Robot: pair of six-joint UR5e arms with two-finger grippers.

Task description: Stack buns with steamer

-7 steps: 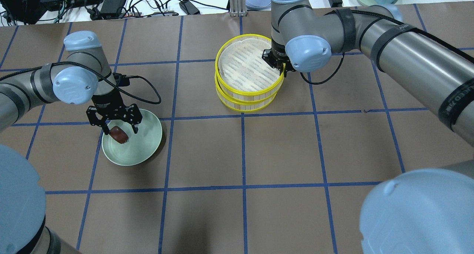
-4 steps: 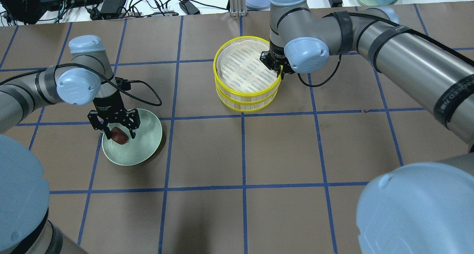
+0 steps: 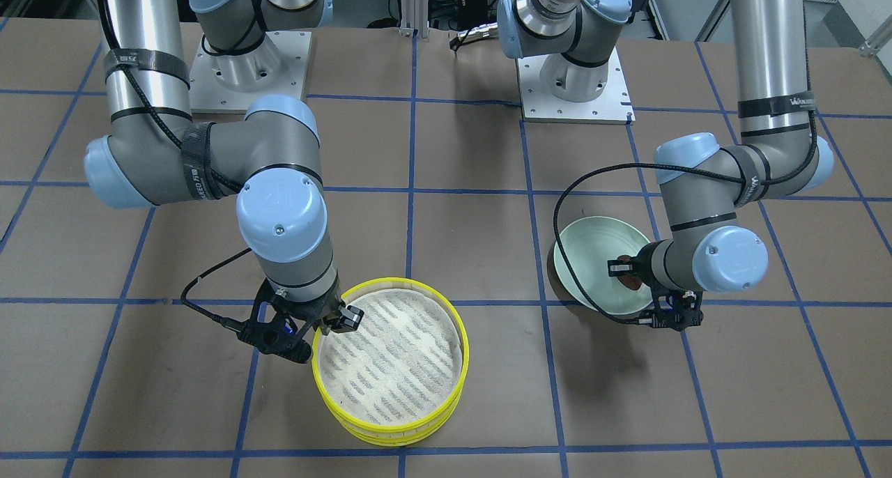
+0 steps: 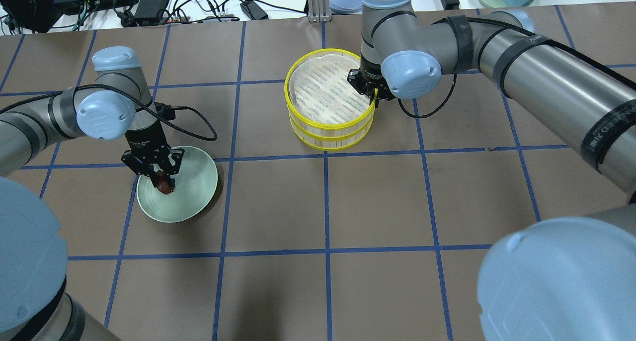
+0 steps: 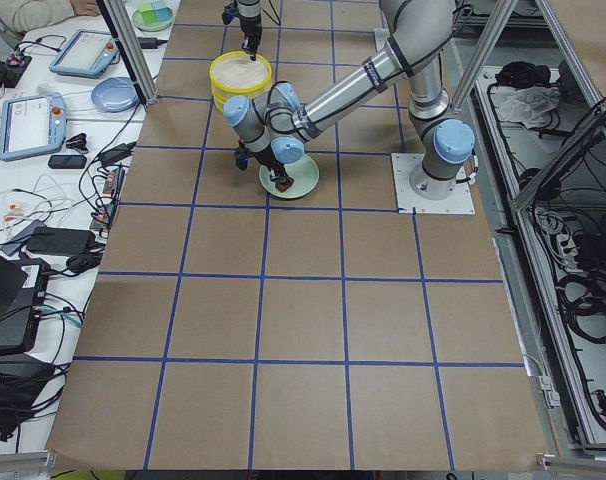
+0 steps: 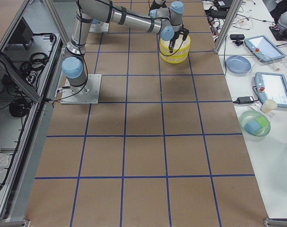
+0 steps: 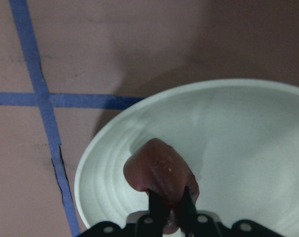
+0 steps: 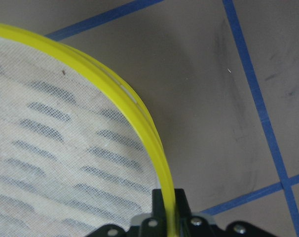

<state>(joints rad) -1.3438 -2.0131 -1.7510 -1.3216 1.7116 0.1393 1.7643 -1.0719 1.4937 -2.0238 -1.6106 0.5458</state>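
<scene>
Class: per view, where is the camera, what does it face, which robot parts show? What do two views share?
Front-facing: across the table, facing the robot; left arm, right arm.
Overhead: behind the robot, looking forward-down; both arms.
Exterior left: table end; left arm nearest.
Exterior right: opposite end; right arm nearest.
Left wrist: left gripper shut on brown bun, plate beneath.
Right wrist: right gripper shut on steamer rim.
Shared: overhead, front-facing both show steamer, plate.

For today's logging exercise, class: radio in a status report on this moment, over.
Left hand shut on brown bun, at plate. Right hand shut on top tray rim, stacked on lower tray. White bun not seen. Nothing seen blocking.
</scene>
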